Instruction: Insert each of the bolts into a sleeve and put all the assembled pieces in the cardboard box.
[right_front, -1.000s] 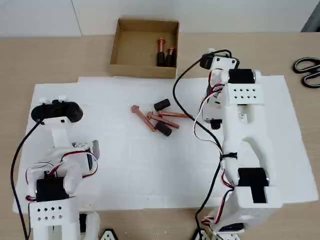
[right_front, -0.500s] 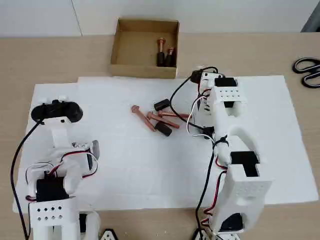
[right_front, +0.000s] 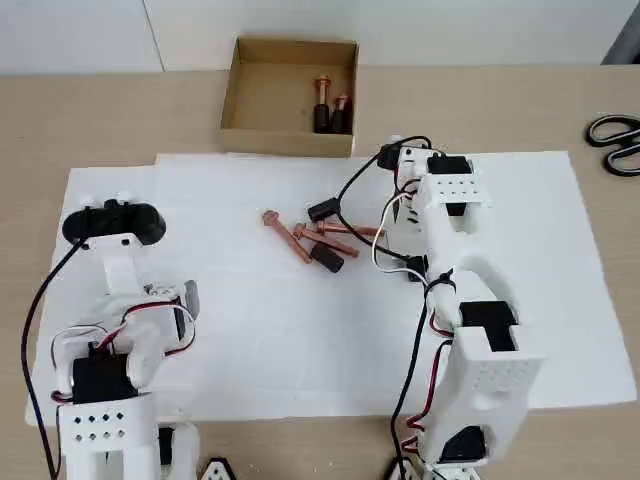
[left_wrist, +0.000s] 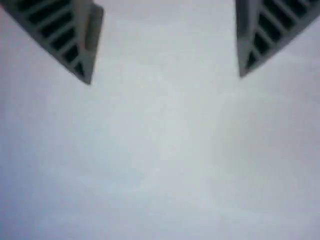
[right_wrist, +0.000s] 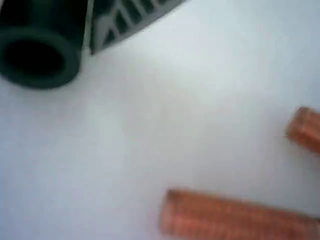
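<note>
Mid-frame, bolts (right_front: 287, 236) and two sleeves (right_front: 326, 257) lie on paper (right_front: 250, 330); two assembled pieces (right_front: 322, 115) sit in the box (right_front: 245, 100) at top. The left jaws are released, lower left; the right jaws' state cannot be told.

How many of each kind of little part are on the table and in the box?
Assembled pieces in the cardboard box: 2
Loose copper bolts on the paper: 3
Loose black sleeves: 2
Total: 7
</note>
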